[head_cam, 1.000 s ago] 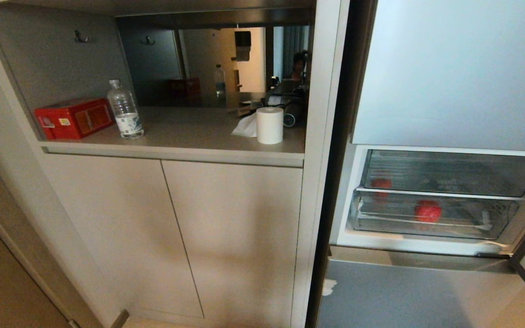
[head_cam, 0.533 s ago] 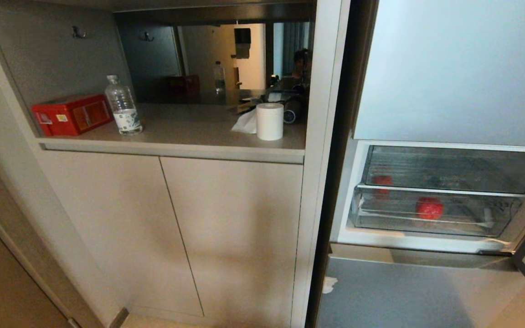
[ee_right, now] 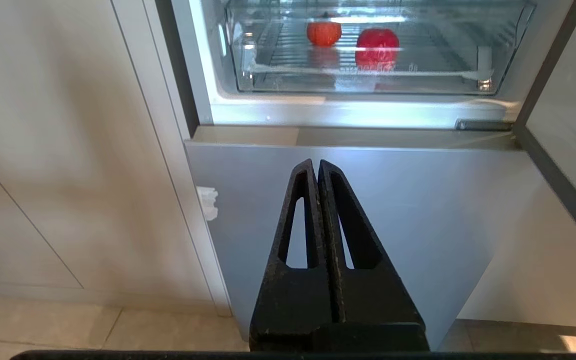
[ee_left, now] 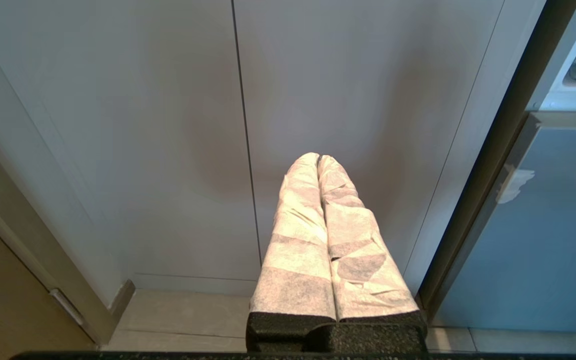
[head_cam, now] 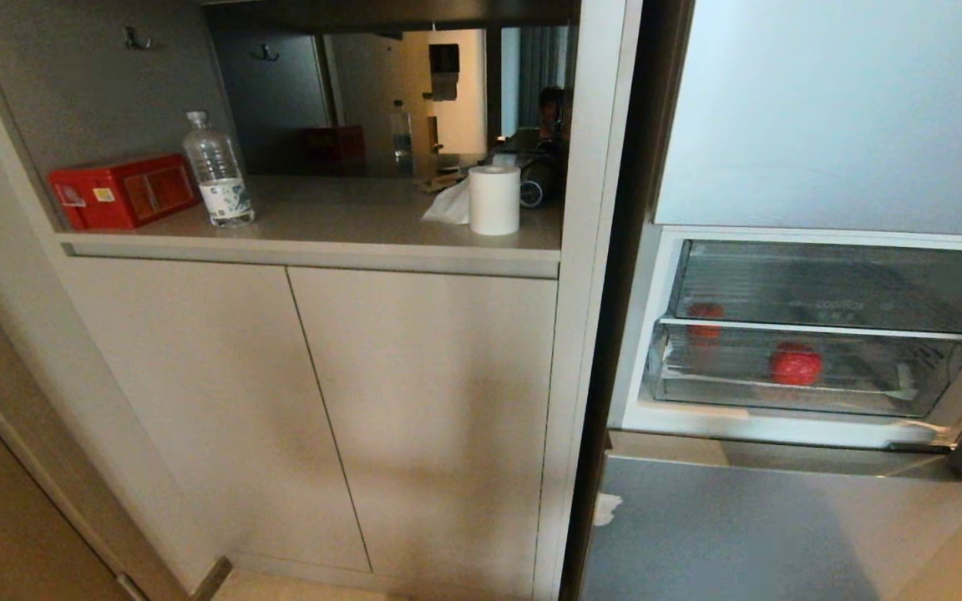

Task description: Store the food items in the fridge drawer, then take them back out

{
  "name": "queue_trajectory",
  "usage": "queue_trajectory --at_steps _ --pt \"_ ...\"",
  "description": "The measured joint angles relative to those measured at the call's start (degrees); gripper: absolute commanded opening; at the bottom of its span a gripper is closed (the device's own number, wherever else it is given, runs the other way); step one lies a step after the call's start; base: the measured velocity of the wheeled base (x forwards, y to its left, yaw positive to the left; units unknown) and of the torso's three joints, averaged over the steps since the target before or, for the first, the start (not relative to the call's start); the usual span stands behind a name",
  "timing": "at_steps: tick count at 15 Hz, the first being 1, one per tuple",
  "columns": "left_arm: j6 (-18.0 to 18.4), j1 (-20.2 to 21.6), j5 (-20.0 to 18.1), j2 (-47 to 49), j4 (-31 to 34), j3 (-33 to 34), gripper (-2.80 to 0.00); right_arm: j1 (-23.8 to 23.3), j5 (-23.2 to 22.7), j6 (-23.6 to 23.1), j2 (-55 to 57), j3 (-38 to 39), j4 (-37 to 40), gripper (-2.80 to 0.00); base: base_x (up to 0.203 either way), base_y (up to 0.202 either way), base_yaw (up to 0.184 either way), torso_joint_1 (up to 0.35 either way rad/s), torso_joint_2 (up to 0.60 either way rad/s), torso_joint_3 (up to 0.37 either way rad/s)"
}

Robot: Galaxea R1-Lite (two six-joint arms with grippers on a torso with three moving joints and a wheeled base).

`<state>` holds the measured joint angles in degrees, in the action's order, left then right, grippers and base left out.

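Left of the head view: open cabinet niche with a red box [head_cam: 122, 190], a clear water bottle [head_cam: 217, 171] just beside it, then a paper towel roll [head_cam: 494, 199] with a crumpled tissue [head_cam: 449, 205] touching it. Closed cabinet doors [head_cam: 314, 409] below the niche.

Right: fridge with its door open. The fridge drawer [head_cam: 807, 380], a clear bin with a ribbed floor, sits pushed in under a clear upper compartment [head_cam: 832, 288]. Red apple [head_cam: 796, 364] rests on the drawer floor, roughly mid-width, seen through the front wall. A second red round item [ee_right: 324, 33] sits further back toward the drawer's left; can't tell what fruit it is, nor for sure which compartment it is in.

Left gripper [ee_left: 318, 159]: cloth-wrapped fingers pressed together, holding nothing, pointing at the cabinet doors low near the floor. Right gripper [ee_right: 316, 164]: black fingers closed tight, empty, aimed at the silver-blue lower fridge panel [ee_right: 368, 210], below the drawer. Neither arm shows in the head view.

Judgement: fruit is already in the drawer, so storing looks done and retrieval is pending. The apple should be light, rigid and glossy, so likely slippery and free to roll on the ribs. Grab across its widest part, fingers coming from above over the front wall; the drawer probably needs pulling out first for clearance. Squeeze moderately, as it can bruise.
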<state>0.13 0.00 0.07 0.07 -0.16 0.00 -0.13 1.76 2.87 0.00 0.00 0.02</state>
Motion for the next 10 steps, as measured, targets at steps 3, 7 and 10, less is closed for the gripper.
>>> queue_trajectory --at_steps 3,7,10 --pt "0.0 0.0 0.0 0.0 0.0 0.0 -2.8 0.0 0.0 0.0 0.0 0.0 0.0 -2.8 0.0 0.0 0.0 -0.144 0.3 0.153" --pt "0.0 0.0 0.0 0.0 0.0 0.0 -2.8 0.0 -0.2 -0.8 0.0 0.0 0.0 -2.8 0.0 0.0 0.0 -0.009 0.03 0.012" --pt "0.0 0.0 0.0 0.0 0.0 0.0 -2.8 0.0 -0.7 -0.8 0.5 -3.6 0.7 -2.8 0.0 0.0 0.0 0.0 0.0 0.0"
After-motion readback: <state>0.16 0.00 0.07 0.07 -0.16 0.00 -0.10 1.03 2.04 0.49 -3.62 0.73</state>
